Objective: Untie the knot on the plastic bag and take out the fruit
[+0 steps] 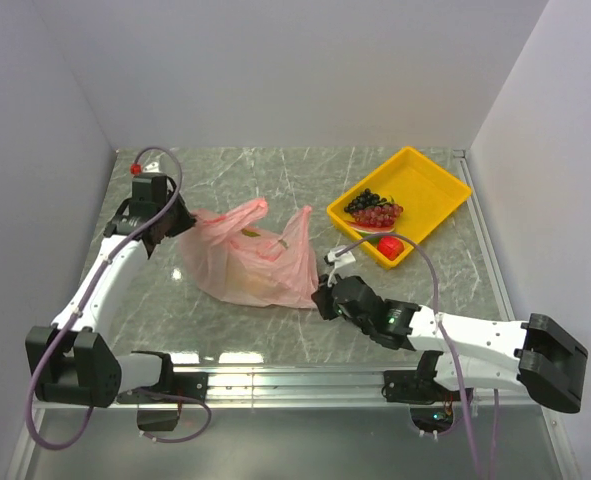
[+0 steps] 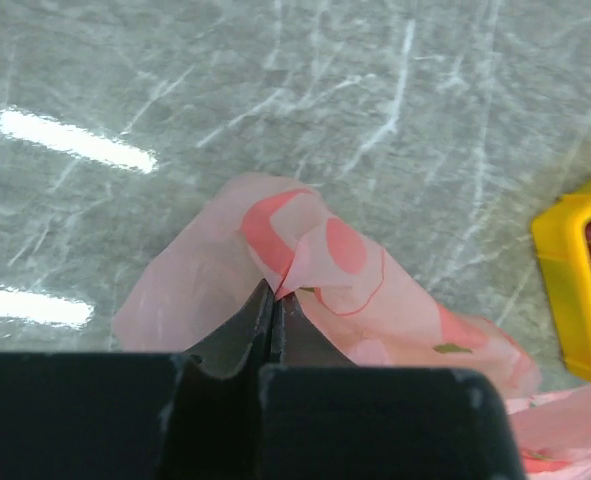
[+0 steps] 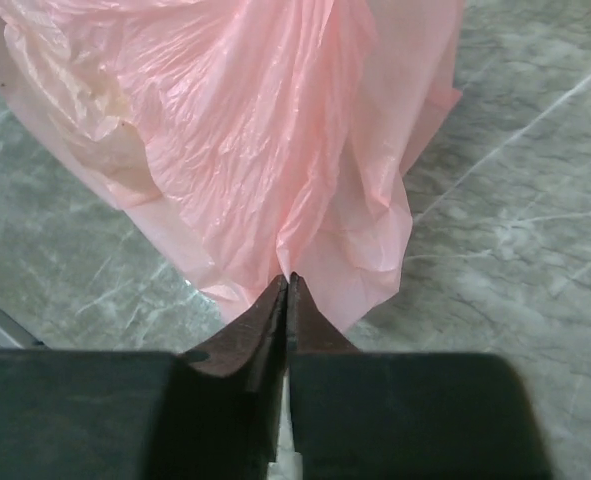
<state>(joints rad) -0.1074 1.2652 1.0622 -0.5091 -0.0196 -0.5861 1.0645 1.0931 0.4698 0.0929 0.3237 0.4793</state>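
Grapes (image 1: 374,209) in tray (image 1: 437,172) (plastic bag (image 1: 250,265) nearby)

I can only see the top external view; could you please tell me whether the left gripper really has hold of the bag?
Observer: Yes; the left gripper is shut on a fold of the plastic bag.
Operator: And the right one, please?
Observer: The right gripper is pinched shut where the bag's creases gather at its edge.
Operator: Can you see what is inside?
Observer: Only a pale yellowish patch behind the film, right wrist view; nothing identifiable.
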